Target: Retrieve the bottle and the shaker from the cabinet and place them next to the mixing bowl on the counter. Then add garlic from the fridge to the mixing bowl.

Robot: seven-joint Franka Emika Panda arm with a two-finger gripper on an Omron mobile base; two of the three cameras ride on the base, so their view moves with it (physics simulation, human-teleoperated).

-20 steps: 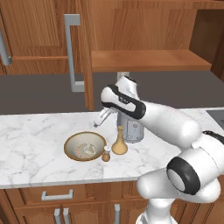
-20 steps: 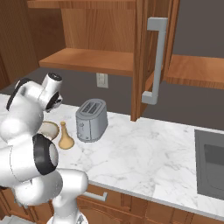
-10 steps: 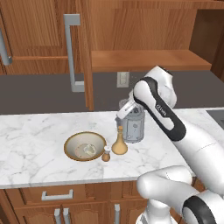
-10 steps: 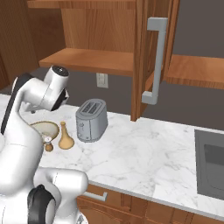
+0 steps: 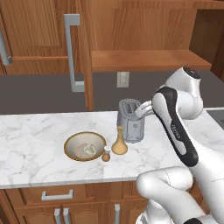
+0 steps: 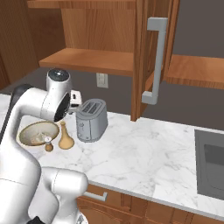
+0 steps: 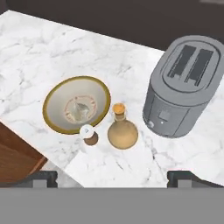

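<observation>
Two items, the bottle (image 7: 122,133) and shaker (image 7: 89,135), already stand on the worktop (image 7: 52,48) just beside the bowl (image 7: 77,104). Garlic is already in the bowl, it seems. Above them, the hand (image 7: 112,176) spreads wide, holding nothing.

Too small to tell: contents of the bowl (image 7: 76,105) ahead of the gripper (image 7: 111,177), a pale lump at best. Fingertips (image 7: 39,178) cut off at the hand view's bottom edge. Toaster (image 5: 131,120) partly hidden behind the arm in the left base view. Sink (image 6: 211,166) far right, cut by the picture's edge. Shaker (image 6: 48,144) tiny, detail unclear.
</observation>
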